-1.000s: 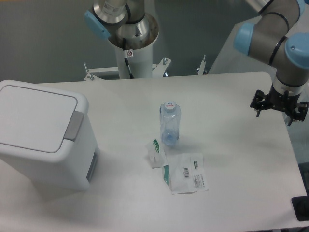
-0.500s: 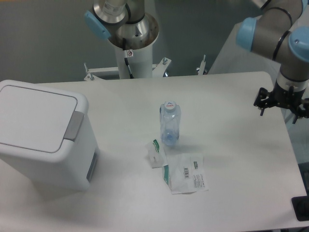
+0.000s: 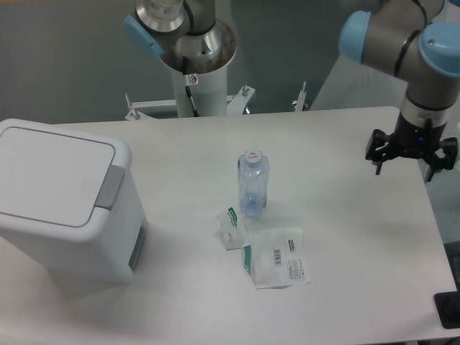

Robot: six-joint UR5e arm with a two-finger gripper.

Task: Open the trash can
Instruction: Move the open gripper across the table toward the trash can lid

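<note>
On the white table (image 3: pixel 345 215), the spread end effector (image 3: pixel 411 153) has shifted left since earlier; trash can (image 3: pixel 61 198) lid unchanged, closed.

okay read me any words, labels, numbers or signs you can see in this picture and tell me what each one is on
No text here is sharp enough to quote.
Flat white packet: a barcode and lines of black print, too small to read.
Small folded packet: green marking, blurred.
Bottle cap: a faint mark, unreadable.
Sticker on the robot's post: red and white sign, too small.
Trash can: no lettering visible.
</note>
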